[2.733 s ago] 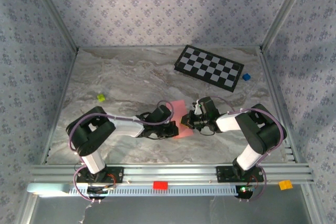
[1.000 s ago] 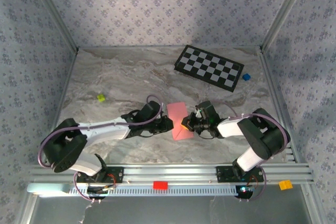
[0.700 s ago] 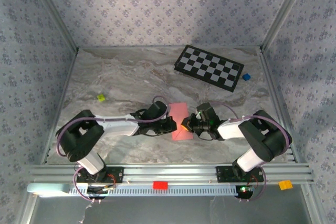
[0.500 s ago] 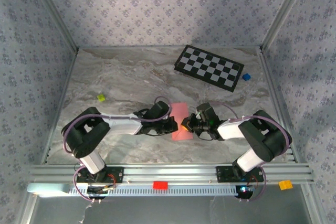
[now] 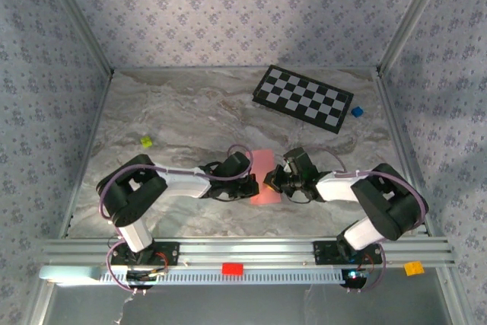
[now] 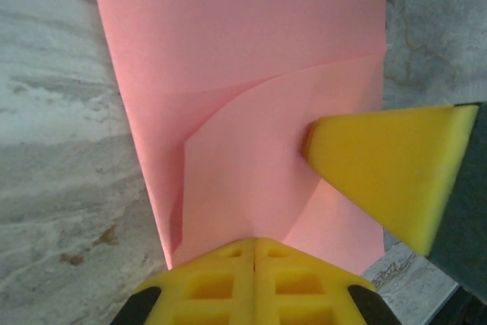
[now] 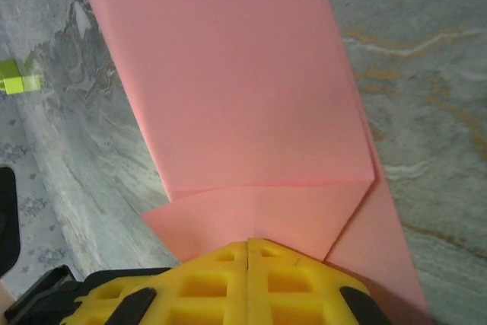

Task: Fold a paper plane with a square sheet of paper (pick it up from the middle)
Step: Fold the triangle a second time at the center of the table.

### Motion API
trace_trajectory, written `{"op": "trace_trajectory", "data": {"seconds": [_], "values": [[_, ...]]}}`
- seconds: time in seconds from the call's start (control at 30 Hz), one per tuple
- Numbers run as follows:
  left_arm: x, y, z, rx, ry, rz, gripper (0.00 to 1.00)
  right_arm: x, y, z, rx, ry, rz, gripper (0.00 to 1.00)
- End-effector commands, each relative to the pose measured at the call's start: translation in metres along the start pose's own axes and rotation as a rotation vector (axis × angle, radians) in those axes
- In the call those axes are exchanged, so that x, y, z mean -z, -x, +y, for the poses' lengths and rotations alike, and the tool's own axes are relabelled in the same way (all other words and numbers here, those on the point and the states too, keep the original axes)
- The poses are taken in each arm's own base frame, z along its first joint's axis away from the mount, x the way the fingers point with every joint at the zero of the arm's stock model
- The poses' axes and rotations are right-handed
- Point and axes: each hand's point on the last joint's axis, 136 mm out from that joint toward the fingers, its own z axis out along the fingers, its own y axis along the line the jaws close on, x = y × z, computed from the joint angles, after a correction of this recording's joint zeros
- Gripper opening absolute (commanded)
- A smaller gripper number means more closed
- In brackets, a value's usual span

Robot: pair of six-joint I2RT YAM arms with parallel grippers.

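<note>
Early stage: we see the square sheet of paper (image 6: 243,51) doubled, one corner flap curled over | left gripper (image 6: 253,241) pressed shut at its edge | right gripper (image 7: 248,243) shut, pinning the flap | we reckon most folds remain

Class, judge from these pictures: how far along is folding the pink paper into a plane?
Done: the thin pink-red paper sheet lies folded into a narrow strip, a flap creased over it. In hand: the left gripper and right gripper, both shut, press on it from either side. Left: no pointed nose or wings yet.
</note>
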Motion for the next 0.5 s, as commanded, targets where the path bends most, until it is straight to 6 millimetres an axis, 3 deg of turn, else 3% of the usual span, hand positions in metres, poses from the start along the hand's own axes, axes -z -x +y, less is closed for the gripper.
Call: {"op": "trace_trajectory", "data": {"seconds": [0.0, 0.27, 0.4, 0.47], "values": [[-0.007, -0.020, 0.040, 0.001, 0.156, 0.058, 0.00, 0.000, -0.010, -0.001, 0.061, -0.021, 0.057, 0.05], [-0.004, -0.019, 0.043, -0.029, 0.190, 0.064, 0.00, 0.003, 0.007, -0.043, -0.012, -0.075, 0.030, 0.04], [-0.004, -0.020, 0.045, -0.029, 0.196, 0.066, 0.00, 0.011, 0.023, -0.044, -0.040, -0.047, 0.009, 0.04], [-0.005, -0.021, 0.046, -0.029, 0.201, 0.068, 0.00, 0.016, 0.030, -0.034, -0.028, 0.000, -0.004, 0.05]]}}
